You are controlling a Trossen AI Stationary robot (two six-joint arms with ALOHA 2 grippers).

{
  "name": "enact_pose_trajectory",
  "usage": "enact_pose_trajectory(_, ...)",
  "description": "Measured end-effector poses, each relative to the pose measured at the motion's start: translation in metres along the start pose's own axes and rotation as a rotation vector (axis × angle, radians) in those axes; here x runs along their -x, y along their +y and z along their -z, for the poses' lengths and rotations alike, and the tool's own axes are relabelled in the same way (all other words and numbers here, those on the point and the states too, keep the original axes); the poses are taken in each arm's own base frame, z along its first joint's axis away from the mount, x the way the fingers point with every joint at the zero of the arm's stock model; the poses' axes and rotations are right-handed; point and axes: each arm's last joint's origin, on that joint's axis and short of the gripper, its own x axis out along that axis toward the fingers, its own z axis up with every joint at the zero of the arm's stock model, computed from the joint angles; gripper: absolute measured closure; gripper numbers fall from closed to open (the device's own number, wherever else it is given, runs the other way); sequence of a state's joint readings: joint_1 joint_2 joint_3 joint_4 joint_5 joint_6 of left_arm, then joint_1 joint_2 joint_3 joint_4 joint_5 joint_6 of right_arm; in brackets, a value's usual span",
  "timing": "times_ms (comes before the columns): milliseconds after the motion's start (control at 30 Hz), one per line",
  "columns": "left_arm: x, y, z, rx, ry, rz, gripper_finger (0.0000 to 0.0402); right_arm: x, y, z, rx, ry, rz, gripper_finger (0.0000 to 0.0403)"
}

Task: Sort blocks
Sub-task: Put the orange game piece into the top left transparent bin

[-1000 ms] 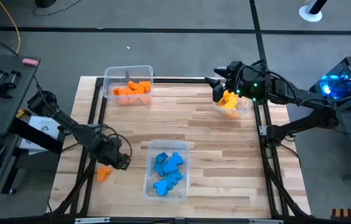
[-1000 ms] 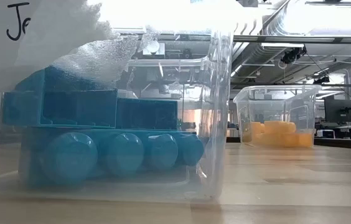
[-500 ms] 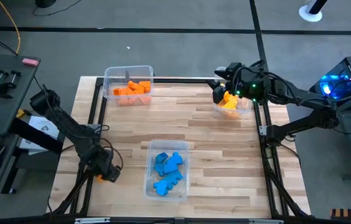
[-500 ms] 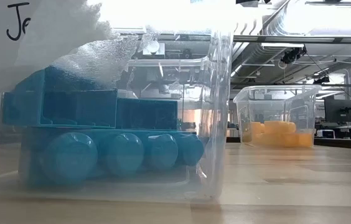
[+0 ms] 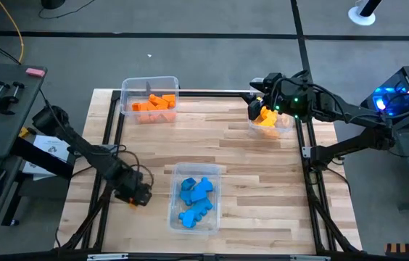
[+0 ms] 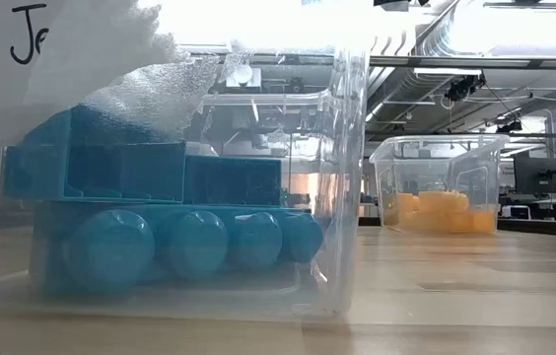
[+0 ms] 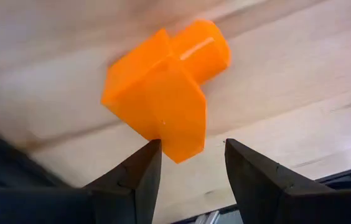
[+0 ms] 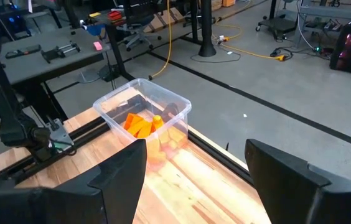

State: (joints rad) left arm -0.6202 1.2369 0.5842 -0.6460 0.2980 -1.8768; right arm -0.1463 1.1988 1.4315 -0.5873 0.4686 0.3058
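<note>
Orange block (image 7: 163, 99) sits between your left gripper's (image 7: 188, 163) fingers, which look parted and not yet clamped, near the table's (image 5: 262, 188) left edge, probably lining up a grab. Your right gripper (image 5: 257, 93) waits open over the yellow bin (image 5: 286, 127).

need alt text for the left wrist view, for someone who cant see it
An orange block lies on the wooden table, seen close up. The left claw is just short of it, its two dark fingers parted around the block's near corner.
</note>
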Motion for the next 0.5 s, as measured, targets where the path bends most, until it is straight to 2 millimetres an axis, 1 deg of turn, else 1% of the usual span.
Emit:
enact_pose_trajectory(167,0.008,-0.005,-0.020,-0.086,-0.034,0.035,0.0239,0.000,0.000,0.000,-0.004,0.000,0.000,0.0133)
enact_pose_trajectory(267,0.011,-0.004,-0.026,-0.131,-0.020,0.029,0.0239,0.000,0.000,0.000,-0.009,0.000,0.000,0.0133)
enact_pose_trajectory(333,0.015,-0.004,-0.028,-0.146,-0.024,0.009,0.0239,0.000,0.000,0.000,-0.009,0.000,0.000,0.0133)
enact_pose_trajectory(500,0.036,-0.014,-0.022,-0.253,-0.093,0.036,0.0239,0.000,0.000,0.000,-0.029,0.000,0.000,0.0133)
